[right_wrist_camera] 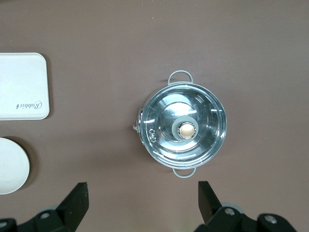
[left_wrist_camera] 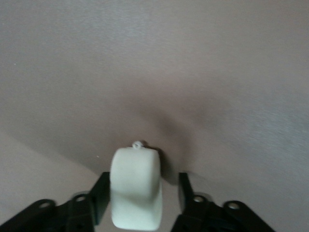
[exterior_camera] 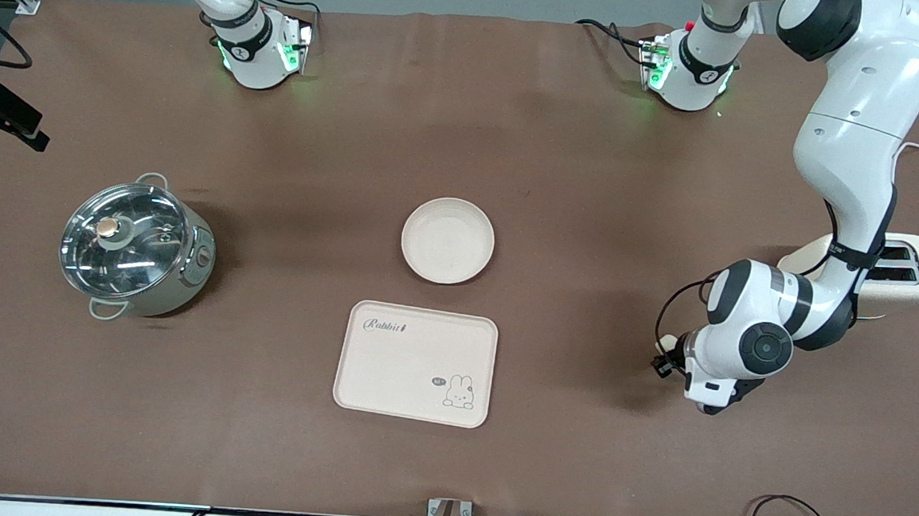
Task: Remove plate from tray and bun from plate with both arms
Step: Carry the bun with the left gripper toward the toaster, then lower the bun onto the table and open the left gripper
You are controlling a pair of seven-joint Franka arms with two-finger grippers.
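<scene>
The round cream plate lies on the brown table, just farther from the front camera than the rabbit tray; its edge shows in the right wrist view. The small pale bun lies on the table toward the left arm's end, barely visible in the front view. My left gripper is down at the table, open, with one finger on each side of the bun; one finger is at the bun's side, the other stands apart. My right gripper is open and empty, high over the pot.
A steel pot with a glass lid stands toward the right arm's end, also in the right wrist view. The cream rabbit tray lies nearer the front camera than the plate. A cream toaster stands beside the left arm.
</scene>
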